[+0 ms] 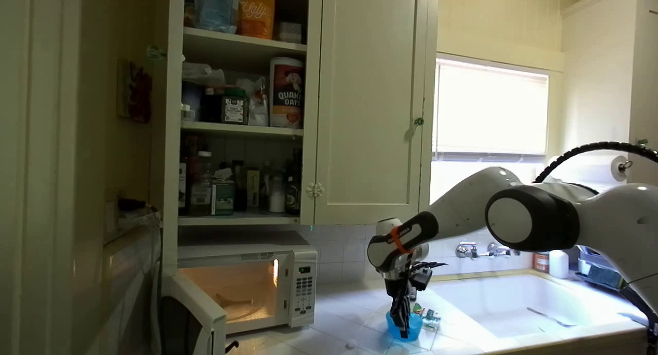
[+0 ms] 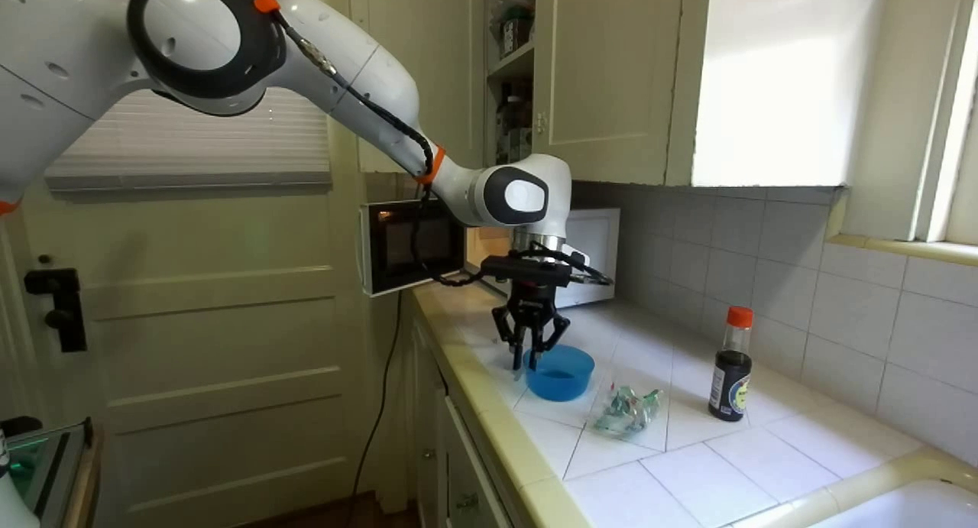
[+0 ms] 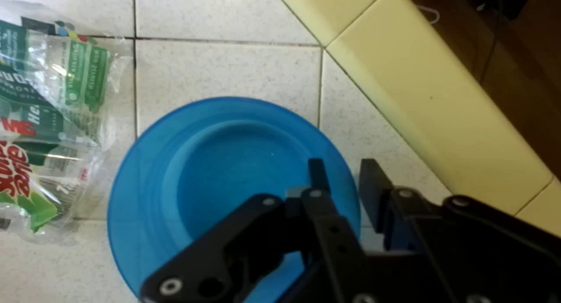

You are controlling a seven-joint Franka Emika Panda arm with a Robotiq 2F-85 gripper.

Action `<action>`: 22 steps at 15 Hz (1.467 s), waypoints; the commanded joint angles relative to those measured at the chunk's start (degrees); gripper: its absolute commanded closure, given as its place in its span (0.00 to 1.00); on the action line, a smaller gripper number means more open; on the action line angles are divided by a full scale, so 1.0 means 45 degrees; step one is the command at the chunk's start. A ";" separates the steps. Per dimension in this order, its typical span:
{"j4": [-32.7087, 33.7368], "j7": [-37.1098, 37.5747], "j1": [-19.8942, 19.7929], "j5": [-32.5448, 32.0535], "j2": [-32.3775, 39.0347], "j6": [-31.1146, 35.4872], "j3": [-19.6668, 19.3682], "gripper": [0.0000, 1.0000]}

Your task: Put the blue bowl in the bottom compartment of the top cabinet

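The fingers [image 3: 318,176] stood narrowly apart across the rim of the blue bowl [image 3: 232,176], one above its inside and one just beyond its outer edge; in the wrist view space showed on the inner side, so nothing looked pinched, though contact on the outer side could not be told. The bowl sat upright on the tiled counter [image 2: 634,493], near the Scotch-Brite packet [image 3: 39,119], with the red-capped bottle of dark sauce [image 2: 731,375] well apart from it. I judged the task barely begun — fingers at the bowl, hold not yet taken. In the top cabinet [image 1: 370,103], the bottom compartment [image 1: 239,221] faced out uncovered, a green box [image 1: 223,197] and several bottles [image 1: 201,183] standing in it. Left to do, as I saw it: squeeze the bowl's side, lift it, carry it up above the microwave [image 1: 303,288] and set it in that compartment — where the crowding would probably call for a careful choice of spot.
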 commanded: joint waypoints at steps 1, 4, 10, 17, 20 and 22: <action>0.0036 0.1193 0.0363 -0.0886 -0.0242 -0.0166 -0.0071 1.00; 0.0296 0.1863 0.0555 -0.1481 -0.0178 -0.0565 -0.0029 1.00; -0.0948 0.1757 0.1792 -0.3768 -0.1206 -0.2296 0.0019 0.99; -0.4644 0.1671 0.3377 -0.7417 -0.4143 -0.1918 0.0839 0.99; -0.6408 0.1097 0.3277 -0.8873 -0.5749 -0.1318 0.1355 0.99; -0.7519 0.0372 0.3030 -0.9772 -0.6896 -0.0879 0.1534 0.99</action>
